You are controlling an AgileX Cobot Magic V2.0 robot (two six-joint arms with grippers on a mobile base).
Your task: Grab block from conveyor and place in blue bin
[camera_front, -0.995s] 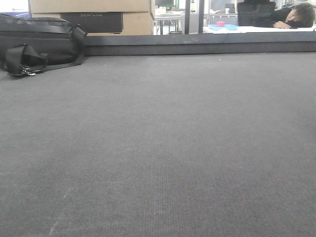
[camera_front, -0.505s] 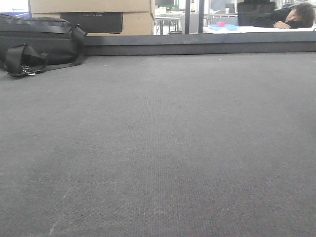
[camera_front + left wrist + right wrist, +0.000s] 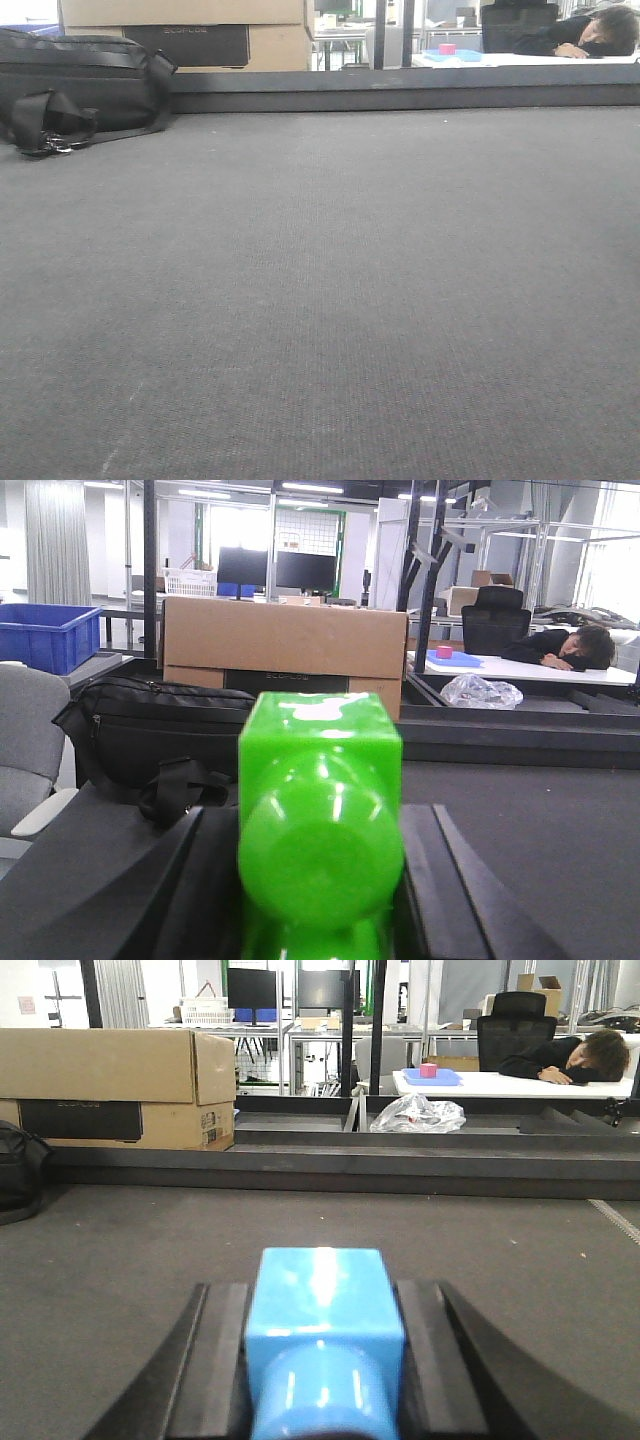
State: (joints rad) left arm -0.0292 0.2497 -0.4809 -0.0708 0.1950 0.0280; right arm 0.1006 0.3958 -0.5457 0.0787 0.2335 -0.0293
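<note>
In the left wrist view my left gripper (image 3: 320,825) is shut on a glossy green block (image 3: 320,780), which fills the gap between the black fingers (image 3: 185,870). In the right wrist view my right gripper (image 3: 322,1295) is shut on a light blue block (image 3: 322,1310), low over the dark grey conveyor (image 3: 300,1215). The conveyor (image 3: 330,300) fills the front view with its dark rail (image 3: 400,95) at the back; no block or gripper shows there. A blue bin (image 3: 40,635) stands far back on the left in the left wrist view.
A black bag (image 3: 75,85) lies at the belt's back left, with cardboard boxes (image 3: 285,645) behind it. A grey chair (image 3: 30,740) is at the left. Beyond the rail are a crumpled plastic bag (image 3: 415,1113) and a white desk (image 3: 520,1083) with a person (image 3: 565,1055) slumped on it.
The belt looks the same in the front view. Only the person at the far desk has shifted their head slightly.
</note>
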